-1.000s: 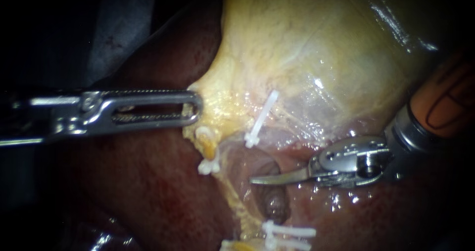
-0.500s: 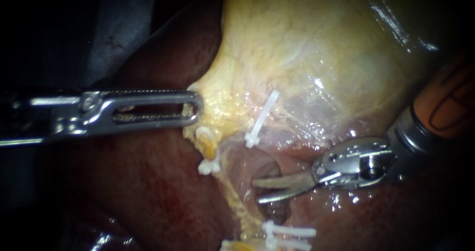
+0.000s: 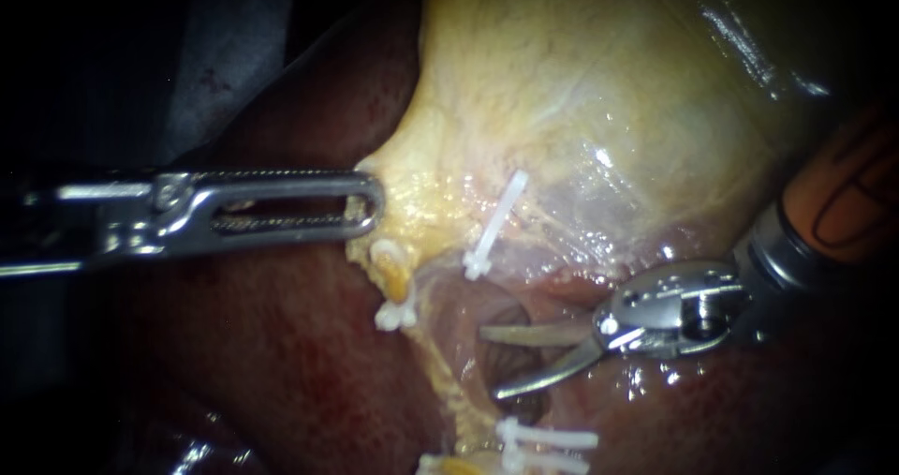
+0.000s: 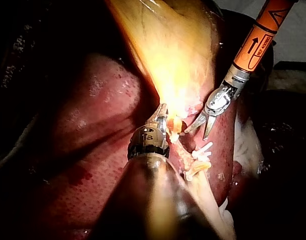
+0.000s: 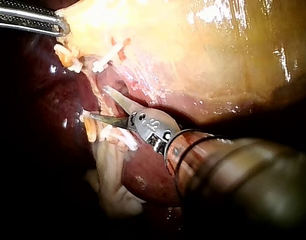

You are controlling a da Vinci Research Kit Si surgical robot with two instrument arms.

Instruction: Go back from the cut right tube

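Holding gallbladder [image 3: 581, 91] w/ left instr [image 3: 373, 201]: endoscope shows, left wrist too

Left instrument [image 3: 373, 199] clamped, right instrument [image 3: 490, 364] agape

The right tool [image 3: 490, 363] hangs with its two thin jaws spread wide over a dark hollow in the liver [image 3: 281, 344], gripping nothing. White clips [image 3: 548, 437] lie just past its lower jaw. The left tool [image 3: 370, 203] pinches the gallbladder [image 3: 581, 91] edge, with a clipped stub [image 3: 393, 288] just beneath its tip.

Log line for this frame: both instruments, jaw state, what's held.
left instrument: jaws shut on gallbladder edge | right instrument: jaws open, holding nothing
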